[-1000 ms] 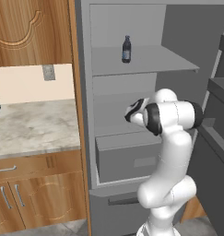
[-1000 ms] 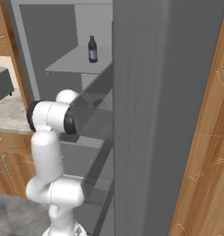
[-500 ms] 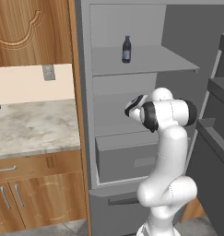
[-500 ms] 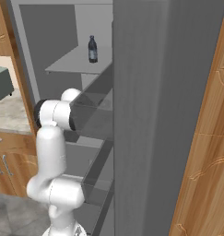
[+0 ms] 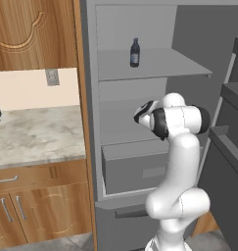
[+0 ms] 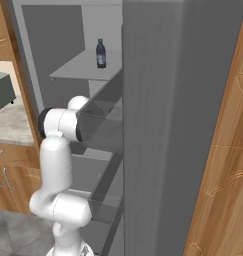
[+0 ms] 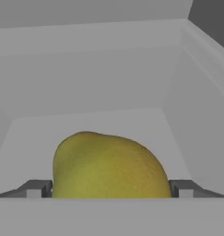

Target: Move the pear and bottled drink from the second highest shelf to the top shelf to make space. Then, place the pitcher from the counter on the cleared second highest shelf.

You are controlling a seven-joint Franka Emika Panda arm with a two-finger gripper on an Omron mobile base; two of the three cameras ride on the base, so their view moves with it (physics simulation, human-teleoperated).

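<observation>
One pear (image 7: 109,165), one bottled drink (image 5: 134,52), one counter (image 5: 37,137).

Pear (image 7: 109,166) underside behind grey band, unseen.

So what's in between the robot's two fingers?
In the hand view, the pear sits between the hand's two fingers, filling the gap from one to the other.

We found the pear (image 7: 109,166) filling the gap between the fingertips (image 7: 36,188); the fingers closed both sides.
</observation>
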